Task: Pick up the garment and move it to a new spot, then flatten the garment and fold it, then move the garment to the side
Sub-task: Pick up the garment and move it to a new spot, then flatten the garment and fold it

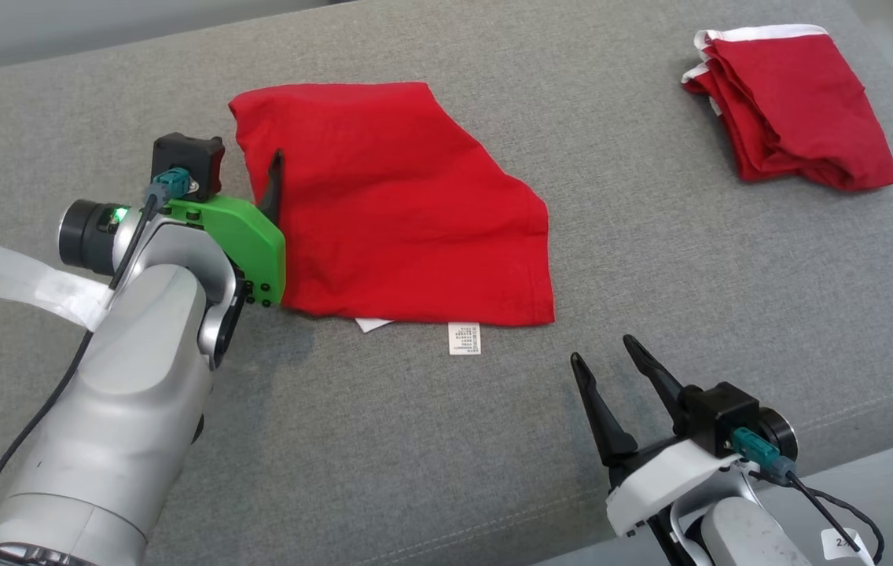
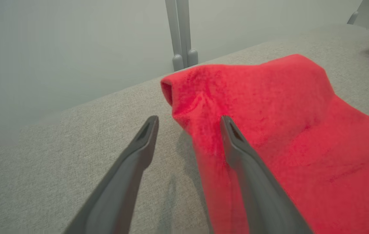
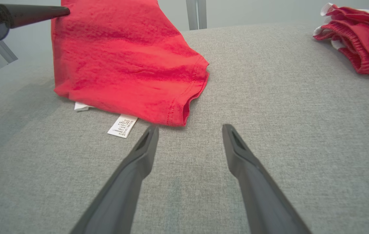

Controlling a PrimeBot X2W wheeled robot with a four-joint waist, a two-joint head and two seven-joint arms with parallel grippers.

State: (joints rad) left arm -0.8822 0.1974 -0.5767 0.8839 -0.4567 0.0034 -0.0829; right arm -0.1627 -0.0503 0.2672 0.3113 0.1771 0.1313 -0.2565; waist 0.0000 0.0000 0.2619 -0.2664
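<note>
A red garment lies folded in a rough quadrilateral on the grey cushioned surface, with a white label poking out at its near edge. My left gripper, on its green mount, is at the garment's left edge. In the left wrist view it is open, one finger over the red cloth and the other over bare grey fabric. My right gripper stands open just short of the garment's near right corner, holding nothing.
A second red garment with white trim lies bunched at the far right. The cushion's front edge runs past my right arm, with pale floor beyond it. A strip of white tape hangs from my left arm.
</note>
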